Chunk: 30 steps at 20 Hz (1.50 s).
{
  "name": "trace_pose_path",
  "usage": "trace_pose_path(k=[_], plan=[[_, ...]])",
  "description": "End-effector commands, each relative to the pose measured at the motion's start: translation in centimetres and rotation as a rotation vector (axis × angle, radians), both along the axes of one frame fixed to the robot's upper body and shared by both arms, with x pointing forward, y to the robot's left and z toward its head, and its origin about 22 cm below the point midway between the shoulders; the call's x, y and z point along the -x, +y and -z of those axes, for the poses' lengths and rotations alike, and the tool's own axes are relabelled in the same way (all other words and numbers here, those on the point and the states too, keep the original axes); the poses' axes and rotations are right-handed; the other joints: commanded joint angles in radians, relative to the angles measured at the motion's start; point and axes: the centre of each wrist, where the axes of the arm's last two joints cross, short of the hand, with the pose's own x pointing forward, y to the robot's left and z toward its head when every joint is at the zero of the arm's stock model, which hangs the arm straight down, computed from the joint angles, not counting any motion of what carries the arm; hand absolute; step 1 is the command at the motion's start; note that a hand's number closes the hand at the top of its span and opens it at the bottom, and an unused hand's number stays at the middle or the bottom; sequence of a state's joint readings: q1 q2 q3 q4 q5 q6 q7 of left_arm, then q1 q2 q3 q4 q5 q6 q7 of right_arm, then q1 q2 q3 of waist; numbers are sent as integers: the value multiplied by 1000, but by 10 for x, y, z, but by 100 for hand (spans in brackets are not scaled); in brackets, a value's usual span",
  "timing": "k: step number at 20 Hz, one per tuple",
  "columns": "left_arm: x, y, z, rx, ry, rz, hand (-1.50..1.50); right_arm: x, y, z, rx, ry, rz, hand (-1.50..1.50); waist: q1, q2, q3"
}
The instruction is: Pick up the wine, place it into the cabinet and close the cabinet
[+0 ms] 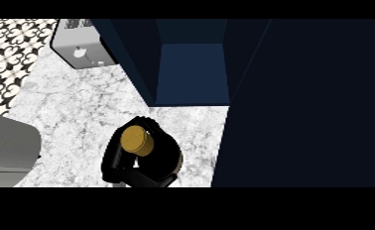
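Observation:
The wine bottle [137, 140] is seen from above, its gold cap standing out from a dark body. My left hand [157, 167] is curled round it, black fingers wrapping both sides and hiding most of the glass. Bottle and hand are over the marble counter [73, 105], just in front of the open cabinet [192, 70]. The cabinet is dark navy with a bare blue shelf inside. Its open door [300, 105] stands as a tall dark panel right of the hand. My right hand does not show.
A silver appliance [79, 45] sits at the back left beside the cabinet's side wall. A grey rounded shape [16, 149] fills the lower left edge. Patterned black-and-white tiles [18, 50] line the far left.

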State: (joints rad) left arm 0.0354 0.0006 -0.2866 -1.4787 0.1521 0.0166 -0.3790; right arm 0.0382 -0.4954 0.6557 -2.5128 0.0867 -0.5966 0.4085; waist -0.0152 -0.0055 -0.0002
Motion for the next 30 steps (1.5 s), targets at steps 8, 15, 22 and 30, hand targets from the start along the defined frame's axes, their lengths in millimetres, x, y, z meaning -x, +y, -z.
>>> trace_pose_path(k=[8,15,22,30], plan=[[-37,-12,-18,-83,-23,-114,150,42,-18,-42,-67,-46,-47,-150,-4,2,-1],[-78,-8,-35,-148,-22,-99,150,45,-14,-30,-86,-25,-33,-150,-12,1,-1],[-96,-28,-33,-164,11,-72,150,38,-18,-31,-82,-17,-36,-150,-7,3,0],[-126,-58,-34,-154,10,-83,150,39,-22,-30,-67,-41,-45,-150,-30,6,-1]])
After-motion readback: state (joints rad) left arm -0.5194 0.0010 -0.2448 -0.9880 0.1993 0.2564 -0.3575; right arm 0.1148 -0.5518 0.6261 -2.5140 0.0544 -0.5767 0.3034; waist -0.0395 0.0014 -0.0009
